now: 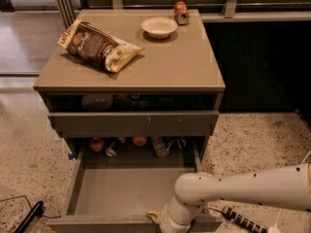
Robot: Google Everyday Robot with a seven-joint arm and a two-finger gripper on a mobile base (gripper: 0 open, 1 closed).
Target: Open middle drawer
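The middle drawer stands pulled well out beneath the counter, fruit and other small things at the back of its grey box, so the opening looks done. The gripper sits at its front edge. Whether it is clenched or released cannot be told, so perhaps only withdrawal remains.

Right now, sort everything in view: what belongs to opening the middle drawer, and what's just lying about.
Job: middle drawer, pulled out; claw at its front edge.
Lying about: chip bag, bowl, can, on the cabinet top; fruit and other small things in the drawer.
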